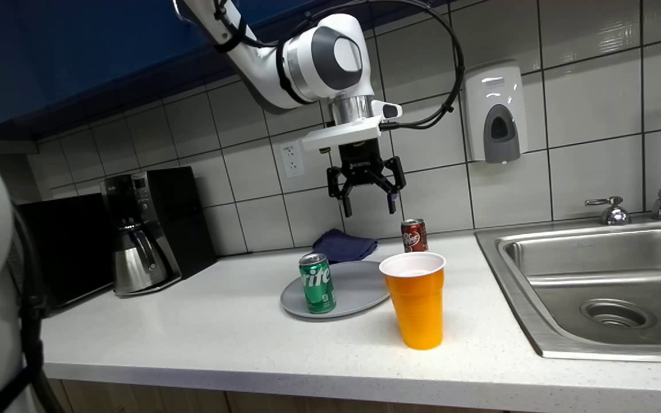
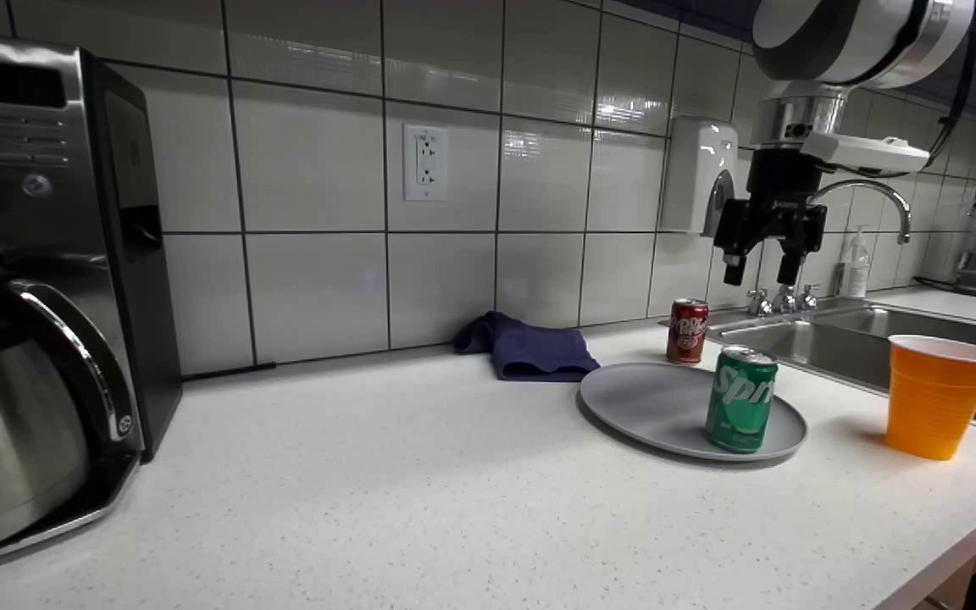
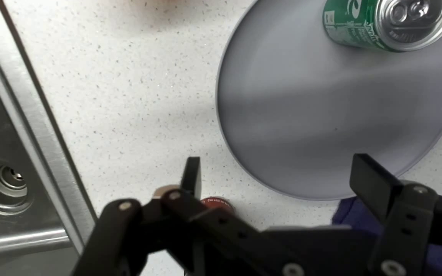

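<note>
I had my pincer (image 1: 369, 205) spread wide mid-frame in an exterior view; Dr Pepper (image 1: 415, 236) and plate (image 1: 358, 284) sat lower.

Open air from my gripper (image 1: 369, 207) down to can height, fingers (image 3: 374, 184) spread with the gap free. Plate (image 2: 657, 407) open from above except where Sprite (image 1: 317, 285) stands, toward the front. Dr Pepper (image 2: 687, 332) blocks part of the strip between plate and wall (image 1: 253, 172); cloth (image 2: 539, 349) lies low there too. Cup (image 1: 419, 310) stands between plate and sink (image 1: 515, 287), room both sides. Wide lane, plate to coffee maker (image 1: 175, 212).
</note>
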`<state>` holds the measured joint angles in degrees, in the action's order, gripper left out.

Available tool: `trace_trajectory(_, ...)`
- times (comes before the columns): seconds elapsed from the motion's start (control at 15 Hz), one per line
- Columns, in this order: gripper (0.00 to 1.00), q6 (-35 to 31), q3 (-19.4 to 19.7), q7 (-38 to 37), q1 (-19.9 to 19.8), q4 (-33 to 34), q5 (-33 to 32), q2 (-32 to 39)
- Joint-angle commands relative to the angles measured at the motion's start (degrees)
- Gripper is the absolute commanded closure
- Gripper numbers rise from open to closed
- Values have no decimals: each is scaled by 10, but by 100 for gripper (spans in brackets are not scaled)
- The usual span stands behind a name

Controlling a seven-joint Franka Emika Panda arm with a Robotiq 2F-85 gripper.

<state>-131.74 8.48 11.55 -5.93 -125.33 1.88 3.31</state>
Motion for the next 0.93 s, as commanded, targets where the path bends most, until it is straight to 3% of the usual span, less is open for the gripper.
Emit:
trace_trajectory(0.0, 0, 2, -6, -1, -6, 1, -1, 0)
trace_trajectory(0.87, 0, -52, 1, -24, -11, 12, -29, 47)
